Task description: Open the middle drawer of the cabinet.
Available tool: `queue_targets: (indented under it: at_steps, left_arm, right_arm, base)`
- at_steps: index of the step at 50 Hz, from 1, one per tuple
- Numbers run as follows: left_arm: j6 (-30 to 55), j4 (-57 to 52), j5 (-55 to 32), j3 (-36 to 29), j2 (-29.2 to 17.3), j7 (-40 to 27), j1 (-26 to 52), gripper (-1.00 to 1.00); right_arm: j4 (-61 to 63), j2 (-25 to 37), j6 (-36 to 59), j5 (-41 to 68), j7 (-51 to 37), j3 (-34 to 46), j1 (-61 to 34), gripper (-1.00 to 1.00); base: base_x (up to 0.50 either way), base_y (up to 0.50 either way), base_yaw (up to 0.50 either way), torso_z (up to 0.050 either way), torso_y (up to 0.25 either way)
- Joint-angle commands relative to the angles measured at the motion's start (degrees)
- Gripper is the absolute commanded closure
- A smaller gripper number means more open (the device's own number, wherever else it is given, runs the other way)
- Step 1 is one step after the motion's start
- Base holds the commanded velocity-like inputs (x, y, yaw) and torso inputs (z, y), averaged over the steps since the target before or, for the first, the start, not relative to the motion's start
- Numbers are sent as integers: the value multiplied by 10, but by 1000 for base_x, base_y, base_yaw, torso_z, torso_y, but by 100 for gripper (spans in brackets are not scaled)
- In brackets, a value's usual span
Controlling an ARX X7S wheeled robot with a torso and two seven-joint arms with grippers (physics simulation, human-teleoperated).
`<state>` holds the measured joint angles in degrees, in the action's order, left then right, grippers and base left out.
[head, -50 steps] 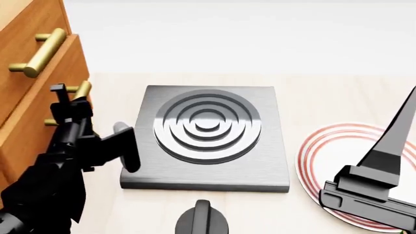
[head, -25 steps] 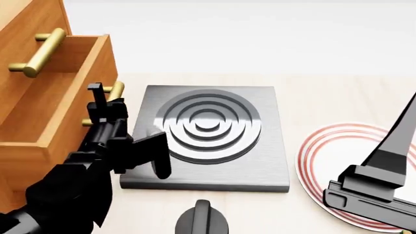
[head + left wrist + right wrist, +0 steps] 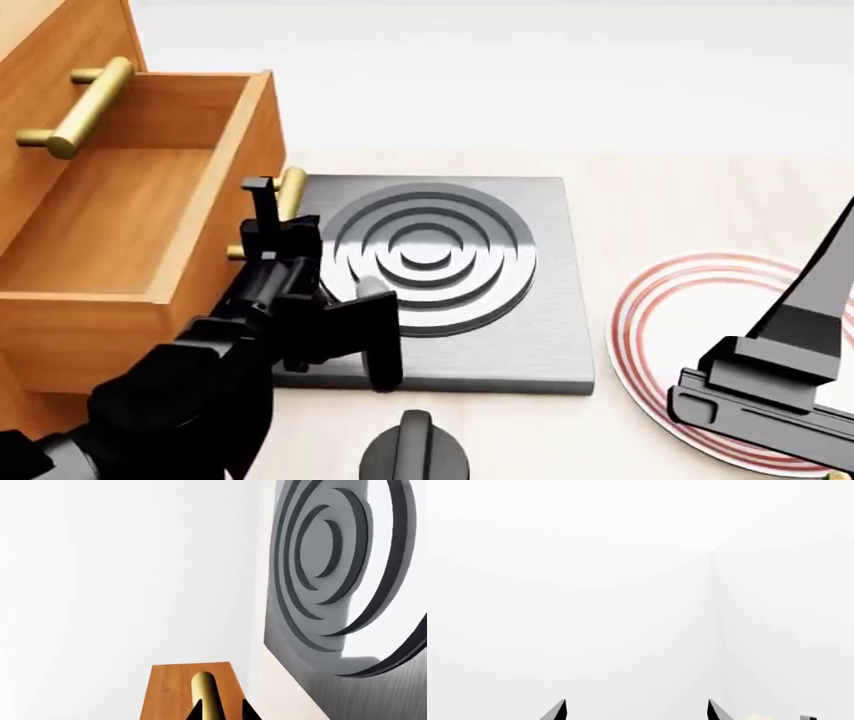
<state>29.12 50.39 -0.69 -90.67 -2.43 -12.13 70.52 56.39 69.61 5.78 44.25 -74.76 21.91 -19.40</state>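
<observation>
The left gripper (image 3: 267, 235) is closing on the brass bar handle (image 3: 286, 196) of the middle drawer (image 3: 147, 240), its fingertips (image 3: 195, 711) flanking the bar in the left wrist view. The drawer is standing well out from the cabinet (image 3: 54, 60), at the head view's left, its front overhanging the edge of the stove plate (image 3: 441, 285).

To do this step well, the operator is best pulling straight along the drawer's travel, keeping the grip square on the bar so the box is not racking sideways. Judged from how far the box is showing, little pull is remaining.

The right gripper (image 3: 636, 711) is idling with its fingertips spread wide and holding nothing, its arm hanging over a red-ringed plate (image 3: 667, 300).

The drawer's wooden floor is showing bare; nothing is lying in the visible part, and the plate's visible part is also carrying nothing.

Farther back, the upper front's handle (image 3: 78, 108) is sitting untouched.
</observation>
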Motion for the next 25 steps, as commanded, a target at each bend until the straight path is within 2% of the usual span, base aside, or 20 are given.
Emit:
queue_targets:
  at_steps: [1,12,23,24,25]
  left_arm:
    - [19,-63,53,0,9,-34,11,100]
    - [56,-150,63,-4,0,-32,16,100]
    - [51,-153,63,3,-2,-41,13,100]
    - [51,-153,65,3,-2,-44,13,-100]
    - [51,-159,67,7,-5,-54,13,-100]
  right_arm:
    - [-2,-1,0,-1,1,2,-2,-100]
    - [1,4,-5,1,-3,-1,2,-100]
    - [1,6,-6,1,-3,-2,4,-100]
    - [0,4,-6,0,-2,-1,4,-100]
    - [0,4,-5,1,-2,-1,3,-100]
  base:
    - [0,0,0,0,0]
    - [0,0,0,0,5]
    - [0,0,0,1,3]
    - [0,0,0,0,0]
    - [0,0,0,0,0]
